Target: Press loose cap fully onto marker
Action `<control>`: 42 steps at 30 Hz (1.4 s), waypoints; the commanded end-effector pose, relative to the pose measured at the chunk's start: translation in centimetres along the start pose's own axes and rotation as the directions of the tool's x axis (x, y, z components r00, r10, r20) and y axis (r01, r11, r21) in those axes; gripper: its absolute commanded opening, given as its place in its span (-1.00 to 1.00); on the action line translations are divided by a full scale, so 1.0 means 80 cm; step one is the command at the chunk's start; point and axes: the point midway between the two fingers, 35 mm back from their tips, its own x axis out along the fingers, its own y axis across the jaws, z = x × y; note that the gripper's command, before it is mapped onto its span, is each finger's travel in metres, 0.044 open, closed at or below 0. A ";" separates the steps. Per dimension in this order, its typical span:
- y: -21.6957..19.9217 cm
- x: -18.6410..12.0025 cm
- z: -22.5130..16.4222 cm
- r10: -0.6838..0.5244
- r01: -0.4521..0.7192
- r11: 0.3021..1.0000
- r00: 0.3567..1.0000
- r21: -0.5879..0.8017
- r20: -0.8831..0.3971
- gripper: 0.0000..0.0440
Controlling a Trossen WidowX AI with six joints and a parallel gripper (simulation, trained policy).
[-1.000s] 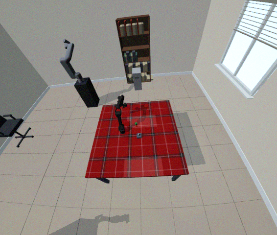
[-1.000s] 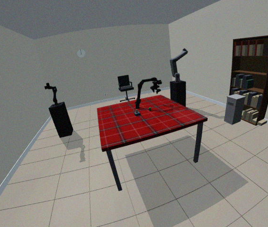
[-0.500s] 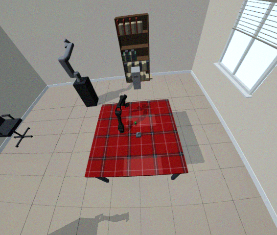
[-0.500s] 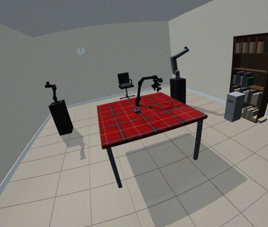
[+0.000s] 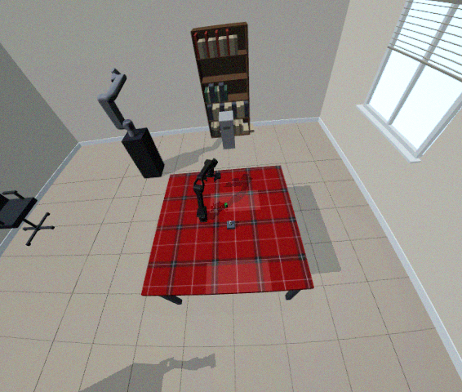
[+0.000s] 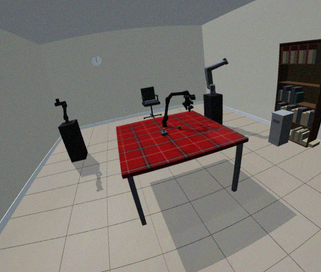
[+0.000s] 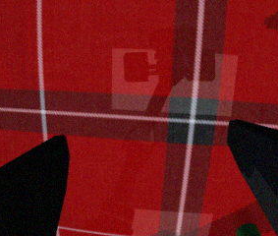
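Note:
The green cap point(image 5: 225, 205) point(image 6: 179, 127) point(image 7: 248, 230) stands on the red plaid table point(image 5: 239, 269) point(image 6: 166, 152). In the wrist view only its top shows, at the bottom edge beside the right finger. The grey holder block point(image 5: 231, 224) point(image 6: 164, 133) stands apart from the cap, with the small pale marker point(image 6: 163, 128) upright in it. My gripper point(image 5: 217, 179) point(image 6: 189, 110) point(image 7: 149, 139) is open and empty, high above the table on the far side of the cap from the block. The block is out of the wrist view.
My arm's base point(image 5: 202, 214) stands on the table near the cap and block. A bookcase point(image 5: 224, 77) point(image 6: 300, 83), a grey bin point(image 5: 227, 131) point(image 6: 281, 127), an office chair point(image 5: 11, 211) point(image 6: 150, 101) and another arm on a black pedestal point(image 5: 143, 153) point(image 6: 213, 108) stand off the table.

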 end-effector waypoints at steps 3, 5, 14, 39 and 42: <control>-0.021 -0.003 -0.013 -0.018 0.019 0.999 1.000 0.042 -0.015 0.48; -0.029 -0.004 -0.018 -0.024 0.025 0.998 1.000 0.059 -0.020 0.48; -0.063 -0.011 -0.041 -0.052 0.057 0.989 0.998 0.135 -0.035 0.47; -0.139 -0.020 -0.111 -0.095 0.119 0.939 0.991 0.323 -0.090 0.46; -0.146 -0.020 -0.120 -0.094 0.122 0.932 0.991 0.342 -0.097 0.45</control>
